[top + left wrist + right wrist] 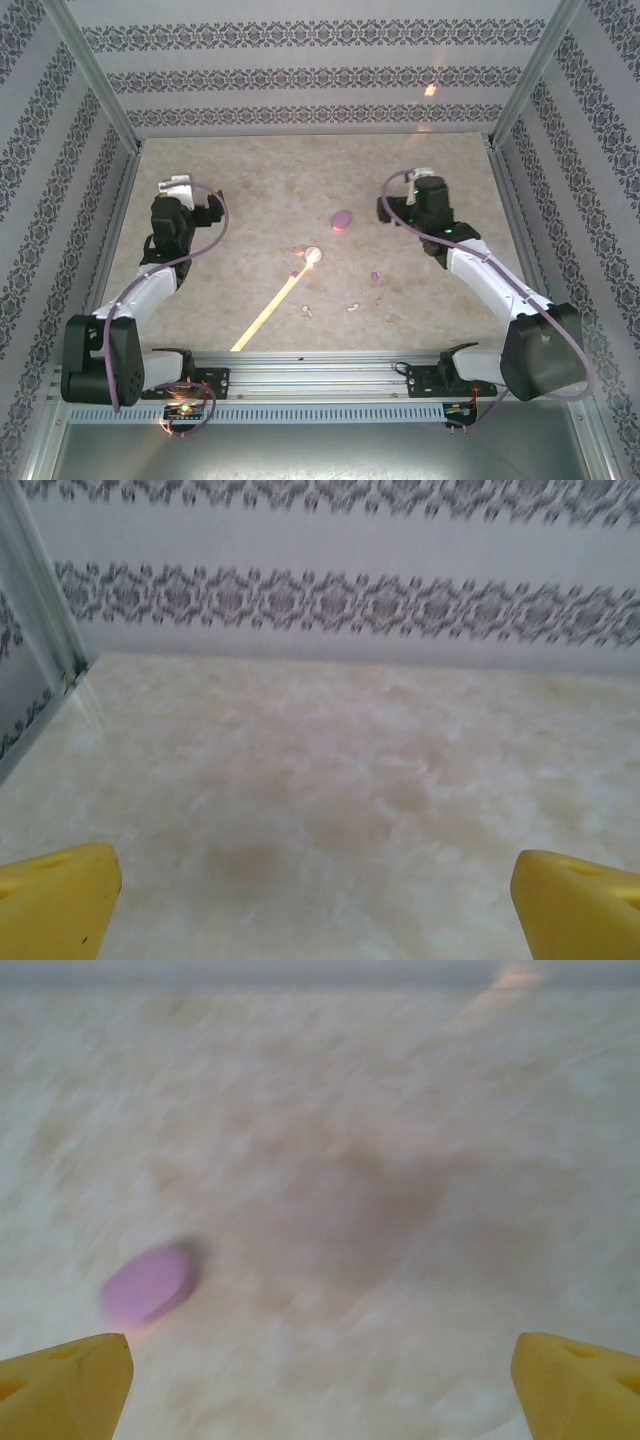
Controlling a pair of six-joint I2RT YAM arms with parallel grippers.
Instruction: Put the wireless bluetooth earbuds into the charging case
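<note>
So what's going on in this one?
Two arms are working over a marble-look table, and neither holds anything. The left end effector is open over bare table on the left side. The right end effector is open too, with the purple case just ahead and left of its fingers. A whitish case, the purple earbuds and the whitish earbuds lie loose mid-table. No earbud has been picked up yet.
</note>
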